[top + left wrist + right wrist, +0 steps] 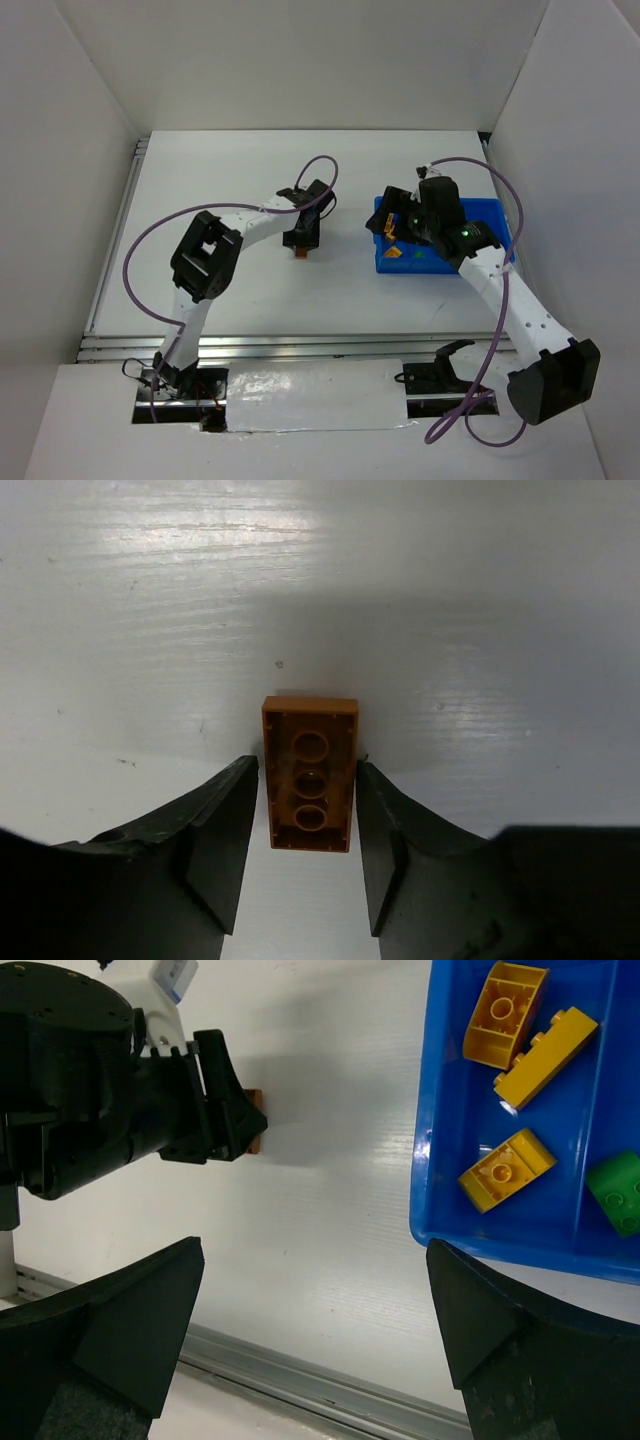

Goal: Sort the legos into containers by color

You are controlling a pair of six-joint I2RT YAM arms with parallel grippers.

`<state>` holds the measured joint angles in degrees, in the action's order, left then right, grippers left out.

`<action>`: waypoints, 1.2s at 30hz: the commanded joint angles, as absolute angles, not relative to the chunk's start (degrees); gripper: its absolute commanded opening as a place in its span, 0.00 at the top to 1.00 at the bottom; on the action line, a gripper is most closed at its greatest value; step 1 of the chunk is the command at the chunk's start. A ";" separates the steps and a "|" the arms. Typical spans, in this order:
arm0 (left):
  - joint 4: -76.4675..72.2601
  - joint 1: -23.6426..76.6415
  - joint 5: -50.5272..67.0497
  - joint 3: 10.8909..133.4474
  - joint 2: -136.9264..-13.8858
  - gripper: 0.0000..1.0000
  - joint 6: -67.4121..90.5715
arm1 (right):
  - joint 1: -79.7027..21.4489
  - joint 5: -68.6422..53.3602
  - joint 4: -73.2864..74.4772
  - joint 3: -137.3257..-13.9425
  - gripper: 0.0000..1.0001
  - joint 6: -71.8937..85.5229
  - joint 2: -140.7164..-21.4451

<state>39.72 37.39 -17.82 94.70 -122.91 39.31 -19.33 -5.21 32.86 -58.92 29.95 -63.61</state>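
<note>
While the right end effector [315,1260] gapes, the tray [425,1110] holds three yellow legos [505,1170], one green lego [620,1190].

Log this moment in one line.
left end effector: astride orange brick, grip unclear | right end effector: open, empty | tray: three yellow bricks

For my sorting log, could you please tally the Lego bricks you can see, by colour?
Yellow bricks: 3
Green brick: 1
Orange brick: 1
Total: 5 visible; part of the blue tray is out of view.
</note>
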 commanded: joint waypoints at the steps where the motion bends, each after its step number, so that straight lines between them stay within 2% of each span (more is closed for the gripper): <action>1: 38.59 37.44 -16.18 93.69 -123.75 0.46 39.99 | -19.60 -6.33 30.06 -59.50 0.00 29.09 -62.75; 2: 38.06 37.53 -15.74 93.52 -123.84 0.56 39.99 | -19.69 -6.42 30.06 -59.50 0.00 29.00 -62.67; 7: 36.83 36.57 -13.28 91.94 -124.36 0.56 40.08 | -19.60 -6.94 29.18 -59.15 0.00 29.00 -61.79; 8: 36.57 36.30 -12.58 91.59 -124.19 0.60 40.08 | -19.69 -6.94 28.92 -59.06 0.00 28.92 -61.61; 9: 36.30 36.21 -12.31 90.89 -123.93 0.70 40.17 | -19.69 -7.29 28.66 -58.98 0.00 28.83 -61.44; 10: 36.21 35.86 -12.13 90.53 -122.71 0.99 40.43 | -19.69 -7.64 28.30 -58.63 0.00 28.57 -61.26; 15: 30.51 35.86 -8.70 87.45 -113.13 1.00 38.85 | -19.69 -10.63 24.36 -56.25 0.00 29.35 -58.63; 17: 27.35 35.86 -1.36 85.71 -106.72 1.00 37.89 | -19.69 -13.26 21.47 -54.94 0.00 29.09 -56.79; 20: 12.88 35.51 9.45 78.97 -96.97 1.00 37.53 | -19.69 -22.39 15.49 -51.16 0.00 28.48 -53.37; 22: -3.14 35.33 25.78 75.34 -91.61 1.00 37.53 | -19.60 -28.61 11.00 -49.32 0.00 29.00 -52.39; 26: -27.81 35.51 49.62 66.74 -88.16 1.00 42.42 | -19.25 -28.93 8.09 -48.87 0.00 31.02 -49.58; 30: -46.38 35.33 57.91 60.22 -86.75 1.00 50.35 | -18.55 -27.59 5.82 -48.43 0.00 31.90 -46.24; 32: -55.05 34.89 58.27 57.76 -86.40 1.00 55.69 | -18.54 -32.84 3.53 -47.81 0.00 31.47 -46.40; 33: -58.59 34.81 58.79 57.22 -86.83 1.00 57.55 | -18.54 -40.88 0.30 -47.03 0.00 31.29 -46.93; 36: -76.51 34.72 62.75 57.13 -89.63 1.00 69.05 | -18.54 -47.11 -5.79 -44.92 0.00 33.75 -47.38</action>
